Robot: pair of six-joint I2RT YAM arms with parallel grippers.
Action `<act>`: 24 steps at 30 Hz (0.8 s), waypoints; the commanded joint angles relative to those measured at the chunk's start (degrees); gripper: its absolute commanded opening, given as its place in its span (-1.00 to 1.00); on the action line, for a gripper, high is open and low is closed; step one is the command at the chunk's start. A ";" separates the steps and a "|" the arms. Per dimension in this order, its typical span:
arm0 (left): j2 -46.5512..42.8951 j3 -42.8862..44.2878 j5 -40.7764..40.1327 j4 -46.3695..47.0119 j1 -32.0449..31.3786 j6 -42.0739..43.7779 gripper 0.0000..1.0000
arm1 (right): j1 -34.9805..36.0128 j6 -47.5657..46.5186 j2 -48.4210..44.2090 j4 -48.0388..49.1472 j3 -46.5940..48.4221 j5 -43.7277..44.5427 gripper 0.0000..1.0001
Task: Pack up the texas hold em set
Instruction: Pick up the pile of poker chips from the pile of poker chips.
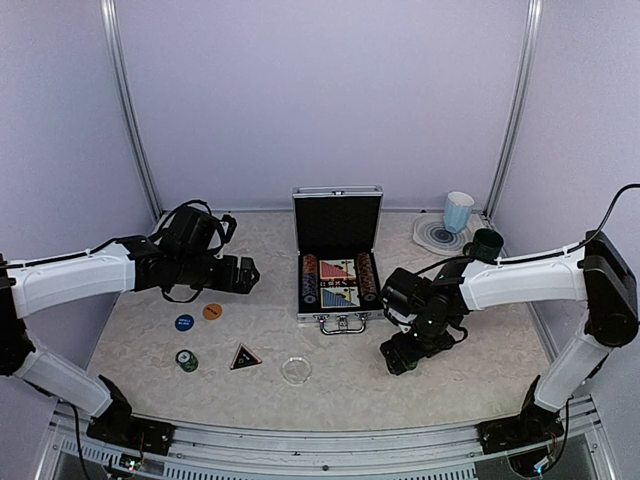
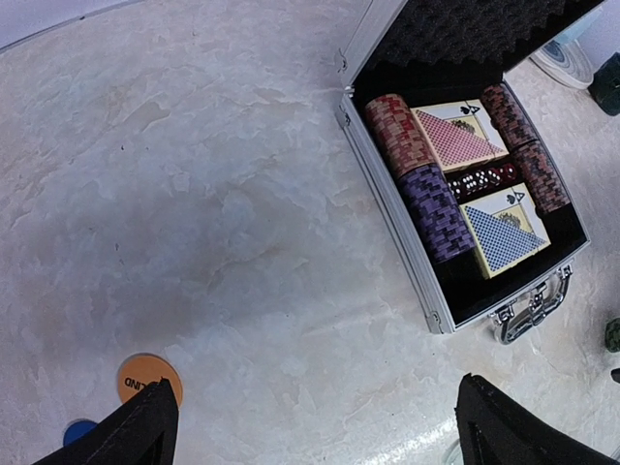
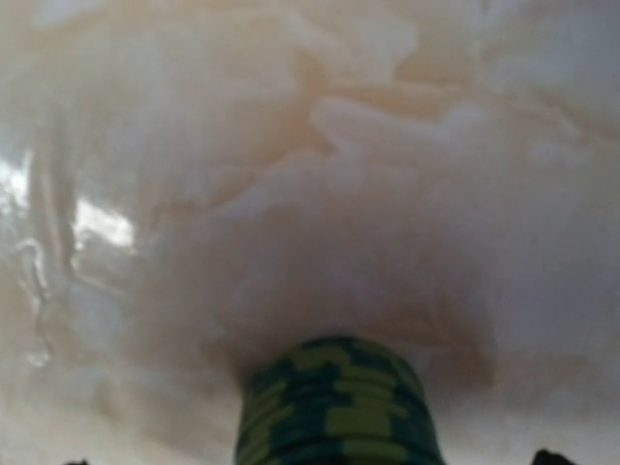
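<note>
The silver case (image 1: pixel 338 318) stands open at mid table, its lid upright. It holds chip rows (image 2: pixel 417 165), a red deck (image 2: pixel 455 136) and a blue deck (image 2: pixel 504 232). A blue disc (image 1: pixel 184 322), an orange disc (image 1: pixel 212 311), a green chip stack (image 1: pixel 187 360), a black triangle (image 1: pixel 245 357) and a clear disc (image 1: pixel 295 370) lie on the table to the front left. My left gripper (image 1: pixel 245 272) is open and empty above the table (image 2: pixel 320 431), left of the case. My right gripper (image 1: pixel 398 358) is low at the table, open, with another green chip stack (image 3: pixel 339 407) between its fingers, untouched.
A light-blue mug (image 1: pixel 458 212) stands on a round swirled coaster (image 1: pixel 436 236) at the back right, with a dark mug (image 1: pixel 487 243) beside it. Walls enclose the table on three sides. The orange disc (image 2: pixel 143 376) lies by my left finger.
</note>
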 commanded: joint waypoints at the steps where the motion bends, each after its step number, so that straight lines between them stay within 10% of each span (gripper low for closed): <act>1: -0.41 -0.75 0.26 1.20 -0.56 0.17 0.98 | 0.38 0.07 1.26 1.71 -1.40 -0.76 0.98; 24: -0.49 -0.93 -0.08 1.37 -0.56 0.17 0.98 | -0.50 -1.14 5.37 6.61 -3.77 -3.07 0.42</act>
